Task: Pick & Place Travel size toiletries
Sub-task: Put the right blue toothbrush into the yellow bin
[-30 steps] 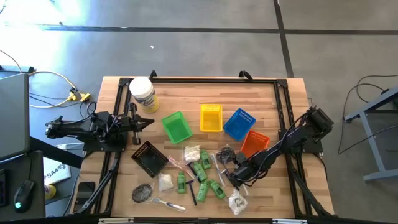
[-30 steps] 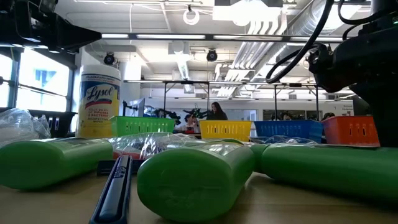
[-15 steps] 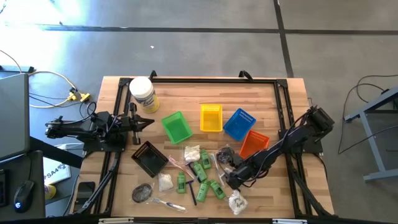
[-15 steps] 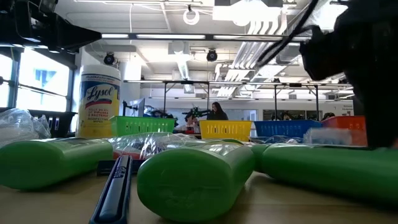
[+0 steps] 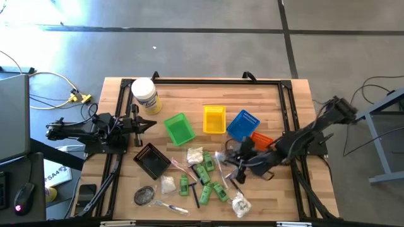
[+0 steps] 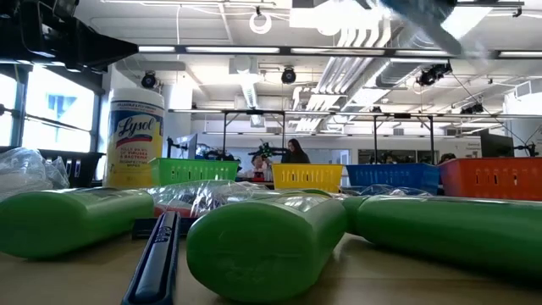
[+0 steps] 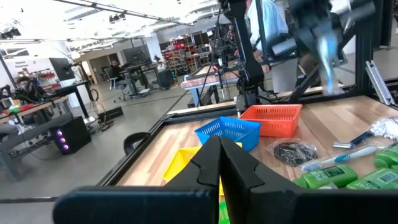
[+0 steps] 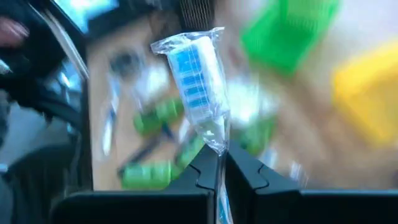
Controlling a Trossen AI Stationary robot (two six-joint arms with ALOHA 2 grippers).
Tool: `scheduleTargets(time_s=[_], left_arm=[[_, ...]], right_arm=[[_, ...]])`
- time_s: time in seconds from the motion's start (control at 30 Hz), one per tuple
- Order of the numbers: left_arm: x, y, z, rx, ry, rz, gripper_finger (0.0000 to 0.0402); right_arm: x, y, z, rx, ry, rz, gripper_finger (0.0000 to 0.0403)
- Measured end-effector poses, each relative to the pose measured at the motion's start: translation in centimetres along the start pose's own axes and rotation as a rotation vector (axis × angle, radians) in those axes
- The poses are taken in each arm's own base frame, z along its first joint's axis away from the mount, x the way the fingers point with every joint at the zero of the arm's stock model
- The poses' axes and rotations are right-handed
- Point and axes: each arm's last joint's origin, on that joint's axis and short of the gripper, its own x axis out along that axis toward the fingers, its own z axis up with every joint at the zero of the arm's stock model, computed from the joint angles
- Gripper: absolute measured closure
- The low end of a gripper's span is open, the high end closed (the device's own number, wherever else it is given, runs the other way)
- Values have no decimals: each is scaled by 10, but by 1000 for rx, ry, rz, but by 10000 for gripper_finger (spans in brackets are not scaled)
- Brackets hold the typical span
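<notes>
Gripping only the wrapper's tail, my right gripper [image 8: 221, 163] clenches a clear-wrapped toothbrush [image 8: 198, 81] above the green tubes [image 5: 208, 176]; swinging toward the yellow tray, it could slip free.

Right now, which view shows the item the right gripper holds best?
Right wrist view: the clear-wrapped blue toothbrush stands pinched in the right gripper. The left wrist view shows it as a blur, the high view barely, the low view only a streak.
</notes>
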Motion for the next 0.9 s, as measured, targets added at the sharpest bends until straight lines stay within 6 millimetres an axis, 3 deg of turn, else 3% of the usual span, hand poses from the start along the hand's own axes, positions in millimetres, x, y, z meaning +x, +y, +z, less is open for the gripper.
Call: scheduleTargets(time_s=[0.13, 0.27, 0.47, 0.6, 0.77, 0.9], left_arm=[[0, 0, 0, 0, 0, 0, 402], [0, 0, 0, 0, 0, 0, 402], [0, 0, 0, 0, 0, 0, 402], [0, 0, 0, 0, 0, 0, 402], [0, 0, 0, 0, -1, 0, 402], [0, 0, 0, 17, -1, 5, 402]], right_arm=[[-25, -14, 21, -76, -140, -46, 397], [-24, -39, 33, -103, -190, -95, 397], [9, -93, 47, -94, -253, -32, 398], [29, -141, 59, -45, -402, 89, 398], [53, -209, 66, 96, -509, 50, 398], [84, -234, 63, 187, -438, 93, 398]])
